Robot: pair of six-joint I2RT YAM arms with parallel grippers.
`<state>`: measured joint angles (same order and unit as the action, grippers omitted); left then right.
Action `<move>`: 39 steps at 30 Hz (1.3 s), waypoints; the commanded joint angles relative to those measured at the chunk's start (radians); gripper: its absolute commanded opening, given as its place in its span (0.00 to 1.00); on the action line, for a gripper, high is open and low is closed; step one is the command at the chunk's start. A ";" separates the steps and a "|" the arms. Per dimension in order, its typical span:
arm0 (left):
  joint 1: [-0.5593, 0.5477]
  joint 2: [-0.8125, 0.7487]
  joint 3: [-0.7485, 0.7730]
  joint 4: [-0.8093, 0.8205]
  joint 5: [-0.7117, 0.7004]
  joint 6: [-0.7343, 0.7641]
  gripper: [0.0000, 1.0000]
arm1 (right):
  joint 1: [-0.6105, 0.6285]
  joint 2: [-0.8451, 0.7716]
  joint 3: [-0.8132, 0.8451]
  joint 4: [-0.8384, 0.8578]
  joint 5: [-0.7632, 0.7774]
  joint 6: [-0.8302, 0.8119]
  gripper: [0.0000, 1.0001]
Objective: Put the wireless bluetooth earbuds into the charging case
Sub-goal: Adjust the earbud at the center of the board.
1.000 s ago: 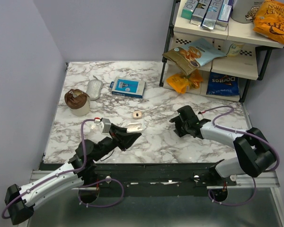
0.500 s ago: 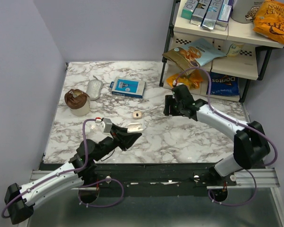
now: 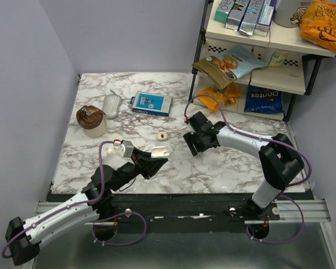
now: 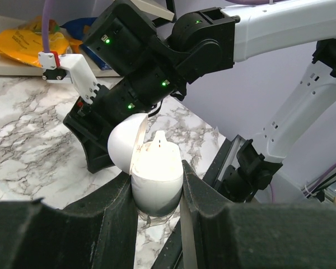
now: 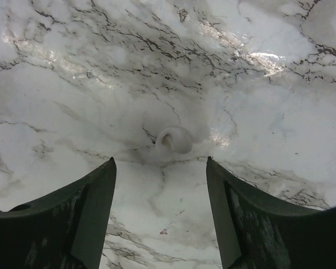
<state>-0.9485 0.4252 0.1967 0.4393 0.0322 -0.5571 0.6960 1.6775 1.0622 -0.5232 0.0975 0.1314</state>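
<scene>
- Earbud (image 5: 174,140) lies on marble table (image 5: 73,84), centred just ahead of right gripper (image 5: 160,162) tips; looks widest across the gap, pointing direction unclear.
- Right jaws wide apart, empty.
- Left gripper (image 4: 155,175) clamps charging case (image 4: 154,159) upright, lid (image 4: 123,147) flipped open.

charging case (image 4: 155,176): 1 | earbud (image 5: 174,140): 1 seen | blue box (image 3: 150,103): 1 | mouse (image 3: 111,105): 1 | cup (image 3: 92,120): 1
</scene>
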 commanded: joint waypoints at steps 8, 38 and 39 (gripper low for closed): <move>-0.007 -0.003 0.000 0.009 -0.017 0.005 0.00 | -0.001 0.068 0.030 -0.005 0.054 -0.024 0.65; -0.009 -0.012 -0.005 0.006 -0.017 0.002 0.00 | -0.032 -0.033 -0.050 0.075 -0.025 0.310 0.27; -0.009 -0.013 -0.005 0.006 -0.017 0.002 0.00 | -0.042 -0.062 -0.074 0.089 -0.031 0.351 0.27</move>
<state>-0.9512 0.4213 0.1967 0.4381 0.0322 -0.5575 0.6823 1.7092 1.0401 -0.4976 0.0937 0.2852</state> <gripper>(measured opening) 0.372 0.317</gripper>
